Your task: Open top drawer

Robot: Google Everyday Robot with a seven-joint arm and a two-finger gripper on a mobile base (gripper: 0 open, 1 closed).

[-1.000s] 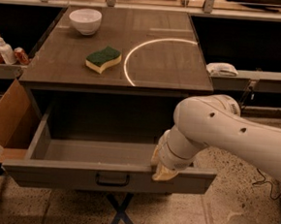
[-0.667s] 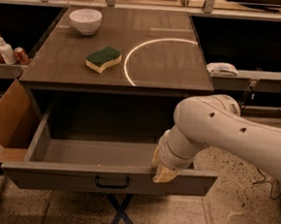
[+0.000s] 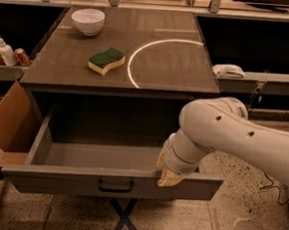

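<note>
The drawer (image 3: 69, 180) is pulled far out from under the brown table top (image 3: 153, 63). It has a wide grey front with a small dark bar handle (image 3: 115, 186) and a deep, empty grey box. My gripper (image 3: 169, 175) hangs from the white arm (image 3: 233, 136) and rests on the top edge of the drawer front, right of the handle. Its yellowish fingers (image 3: 169, 178) sit over that rim.
A green and yellow sponge (image 3: 106, 60) and a white bowl (image 3: 88, 20) lie on the table top. A cardboard box (image 3: 9, 121) stands at the left of the drawer. Bottles and cans (image 3: 7, 54) sit on a left shelf. A white object (image 3: 229, 70) lies on a right shelf.
The drawer front and my gripper on it have stayed in place, but the gripper is opening. Nothing on the table top has moved.
</note>
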